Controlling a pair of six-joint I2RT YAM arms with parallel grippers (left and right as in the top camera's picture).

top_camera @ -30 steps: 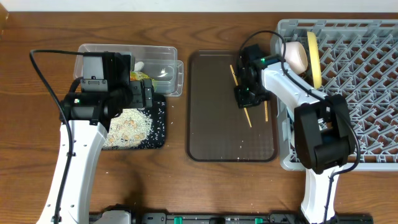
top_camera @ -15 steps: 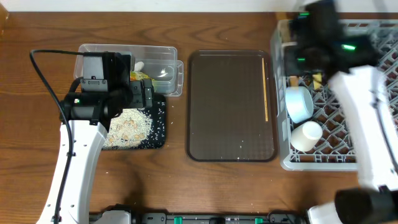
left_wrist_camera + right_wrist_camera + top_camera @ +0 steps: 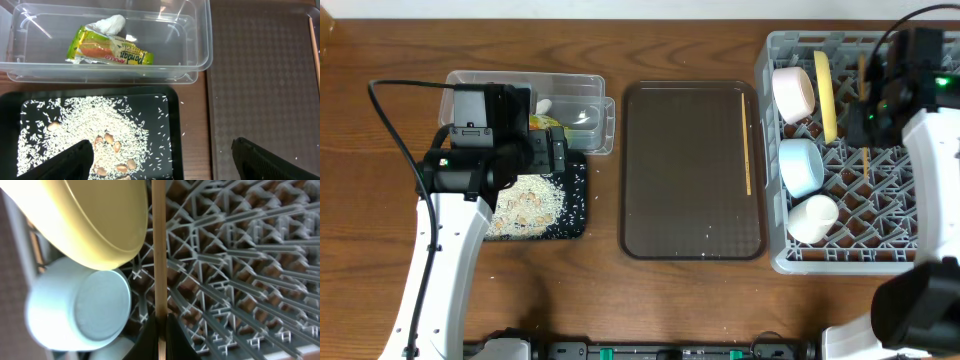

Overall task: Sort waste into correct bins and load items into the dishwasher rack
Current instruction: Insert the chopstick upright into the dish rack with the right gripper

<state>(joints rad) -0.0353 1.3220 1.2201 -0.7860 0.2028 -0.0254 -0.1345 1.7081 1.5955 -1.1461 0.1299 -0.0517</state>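
My right gripper [image 3: 866, 118] is shut on a wooden chopstick [image 3: 160, 245] and holds it over the grey dishwasher rack [image 3: 905, 215], next to the upright yellow plate [image 3: 828, 95]. The rack also holds a white bowl [image 3: 793, 92], a light blue bowl [image 3: 801, 166] and a white cup [image 3: 813, 218]. The second chopstick [image 3: 748, 140] lies on the brown tray [image 3: 685, 170]. My left gripper [image 3: 172, 165] is open and empty above the black tray [image 3: 172, 107] of rice grains [image 3: 85, 125]. The green-and-orange wrapper [image 3: 110, 49] and white scrap [image 3: 111, 24] lie in the clear tub [image 3: 200, 45].
In the right wrist view, the plate [image 3: 95, 220] and blue bowl [image 3: 80, 305] sit left of the held chopstick, with the rack lattice [image 3: 240, 270] to its right. A few grains lie on the brown tray's front. Brown nut-like pieces sit among the rice.
My right gripper has lifted one chopstick off the brown tray and carried it right, over the rack. The other chopstick stayed on the tray. The left arm has not moved.
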